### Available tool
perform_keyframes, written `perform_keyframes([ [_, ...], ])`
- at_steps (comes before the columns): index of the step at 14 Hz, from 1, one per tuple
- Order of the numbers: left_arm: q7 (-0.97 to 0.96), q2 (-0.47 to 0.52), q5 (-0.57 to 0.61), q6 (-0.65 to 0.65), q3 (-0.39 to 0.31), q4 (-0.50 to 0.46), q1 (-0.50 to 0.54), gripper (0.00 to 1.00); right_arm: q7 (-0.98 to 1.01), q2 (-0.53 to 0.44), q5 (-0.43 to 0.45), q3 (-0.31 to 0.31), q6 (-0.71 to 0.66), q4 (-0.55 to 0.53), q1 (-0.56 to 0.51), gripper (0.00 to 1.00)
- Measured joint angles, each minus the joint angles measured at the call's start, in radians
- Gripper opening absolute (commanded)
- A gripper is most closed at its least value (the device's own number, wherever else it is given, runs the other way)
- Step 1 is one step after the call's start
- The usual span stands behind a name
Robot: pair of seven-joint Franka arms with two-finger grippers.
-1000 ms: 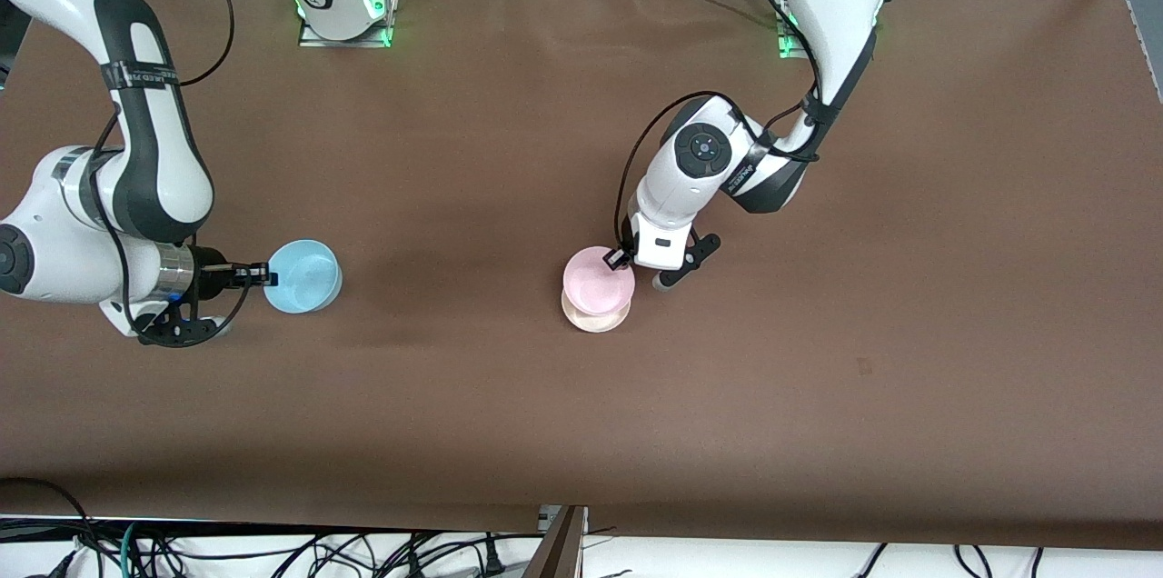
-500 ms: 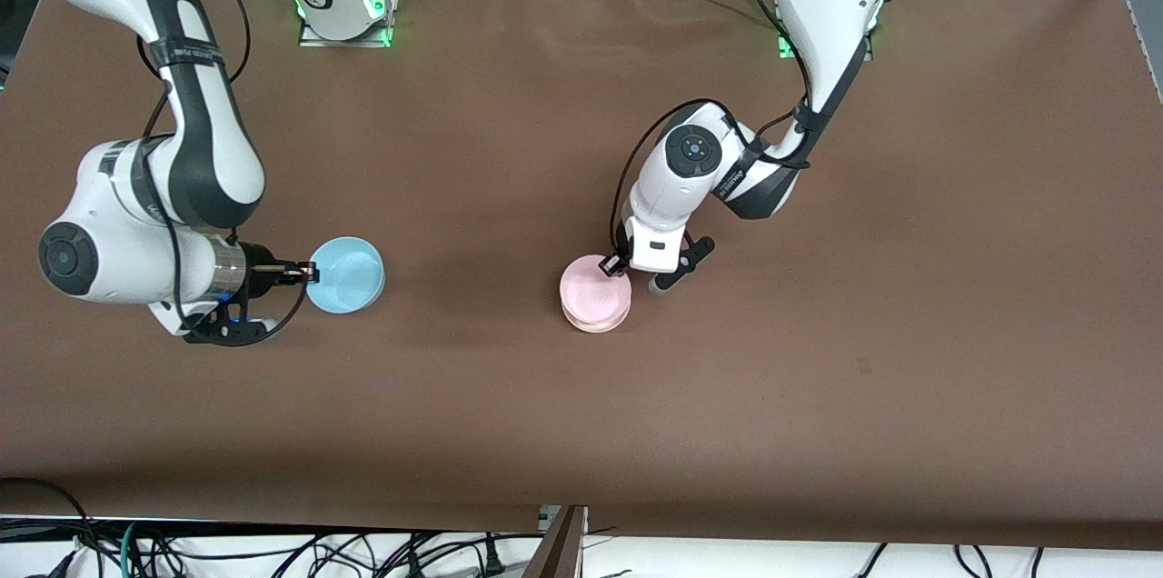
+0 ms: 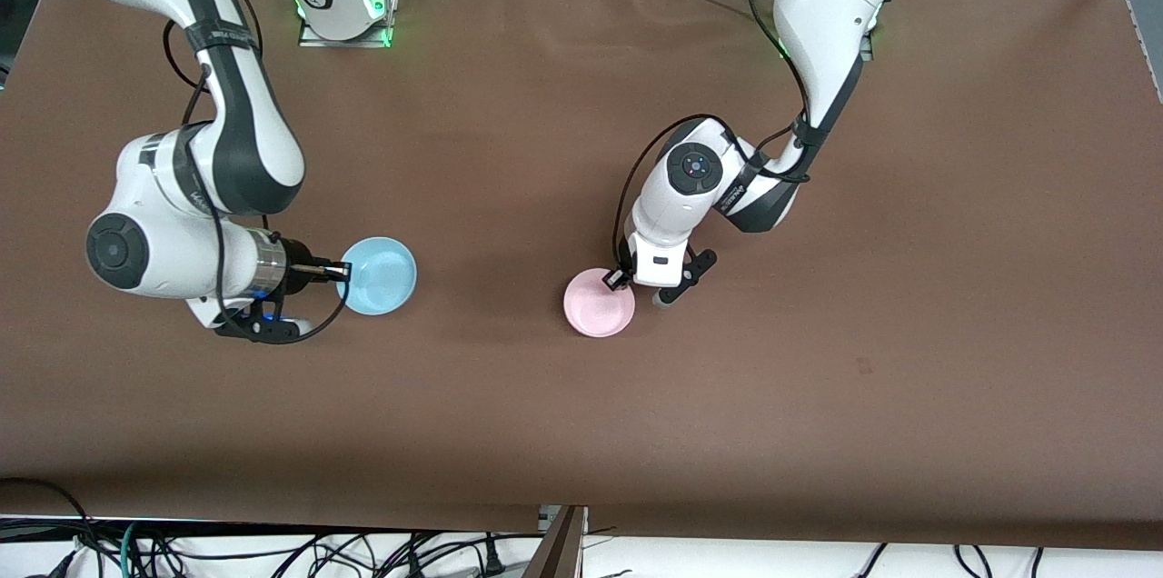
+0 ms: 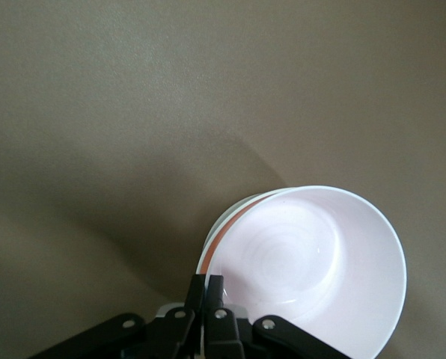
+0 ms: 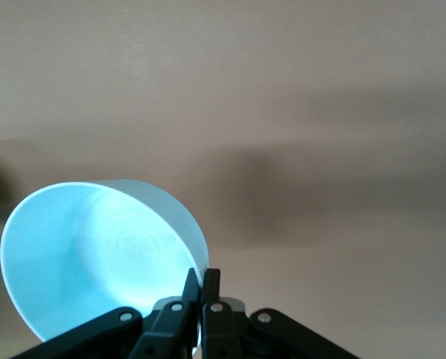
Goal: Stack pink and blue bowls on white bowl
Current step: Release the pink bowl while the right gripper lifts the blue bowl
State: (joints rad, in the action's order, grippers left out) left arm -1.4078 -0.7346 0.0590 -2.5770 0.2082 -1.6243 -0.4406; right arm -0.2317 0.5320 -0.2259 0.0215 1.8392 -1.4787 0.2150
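Note:
The pale pink bowl [image 3: 598, 305] sits in the white bowl near the table's middle and covers it in the front view. In the left wrist view, only a sliver of the white bowl's rim [image 4: 221, 219] shows beside the pink bowl [image 4: 305, 262]. My left gripper [image 3: 618, 279] [image 4: 206, 288] is shut on the pink bowl's rim. The light blue bowl [image 3: 382, 275] [image 5: 96, 258] hangs over the table toward the right arm's end, tilted. My right gripper [image 3: 340, 271] [image 5: 201, 283] is shut on its rim.
Brown cloth [image 3: 818, 378] covers the whole table. The arm bases [image 3: 345, 10] stand along the edge farthest from the front camera. Cables [image 3: 273, 551] hang below the nearest edge.
My right gripper has carried the blue bowl toward the pink bowl. My left gripper has lowered the pink bowl onto the white bowl, which no longer shows in the front view.

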Motion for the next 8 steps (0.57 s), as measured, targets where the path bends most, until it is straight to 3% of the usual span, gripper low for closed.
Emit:
perform_keyframes([
  [3, 0.000, -0.002, 0.000, 0.000, -0.007, 0.005, -0.006, 0.49, -0.077, 0.000, -0.040, -0.020, 0.001, 0.005, 0.029, 0.00],
  [4, 0.000, -0.002, 0.000, -0.001, -0.008, 0.009, -0.007, 0.58, -0.088, 0.001, -0.058, -0.026, 0.003, 0.005, 0.036, 0.00],
  [8, -0.001, -0.002, 0.000, 0.015, -0.015, 0.051, -0.004, 0.58, -0.113, 0.013, -0.086, -0.032, 0.048, 0.005, 0.070, 0.00],
])
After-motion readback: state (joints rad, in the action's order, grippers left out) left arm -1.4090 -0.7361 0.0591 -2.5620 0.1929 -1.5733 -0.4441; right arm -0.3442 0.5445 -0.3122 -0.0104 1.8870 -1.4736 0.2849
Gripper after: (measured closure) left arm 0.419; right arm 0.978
